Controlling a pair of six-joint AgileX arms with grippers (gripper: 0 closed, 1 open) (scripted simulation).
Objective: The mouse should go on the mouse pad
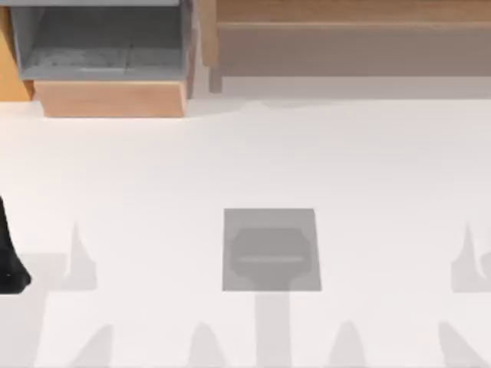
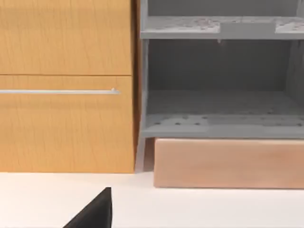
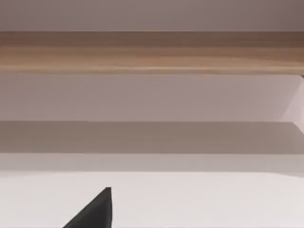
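One flat mid-grey square mouse pad (image 1: 271, 250) lies near the white table's (image 1: 153, 176) front edge, centred.
A black left arm (image 1: 9, 257) sits at the left edge; grip states cannot be told.

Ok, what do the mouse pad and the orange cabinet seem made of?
The mouse pad looks like thin fabric or rubber, matte: flat grey, no gloss. The cabinet looks like smooth wood or veneer: orange with fine grain lines; its rail looks metallic.

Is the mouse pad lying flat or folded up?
Flat. The mouse pad lies spread on the white table, straight edges and sharp corners showing, a soft shadow across it.
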